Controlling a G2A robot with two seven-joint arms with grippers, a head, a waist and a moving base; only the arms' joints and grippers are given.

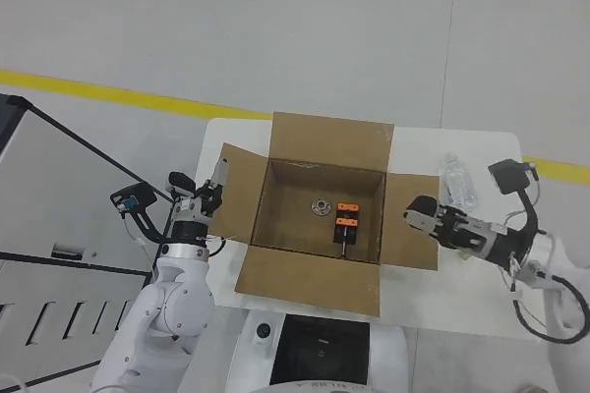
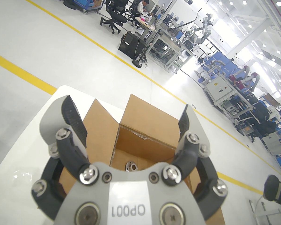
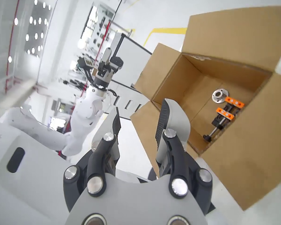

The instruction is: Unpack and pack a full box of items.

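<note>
left hand (image 2: pixel 127 105) spread wide near open box (image 1: pixel 329 142)

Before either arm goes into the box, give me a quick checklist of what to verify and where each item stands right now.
1. Flaps of the box folded out: ok.
2. Jaws of the left gripper open, empty: ok.
3. Jaws of the right gripper open, empty: ok.
4. Contents unpacked: not ok; metal flange and orange clamp lie on the box floor.
5. Gap between flange and clamp: ok, small but visible.
6. The bottle outside the box: ok, beside the right gripper's flap.
</note>
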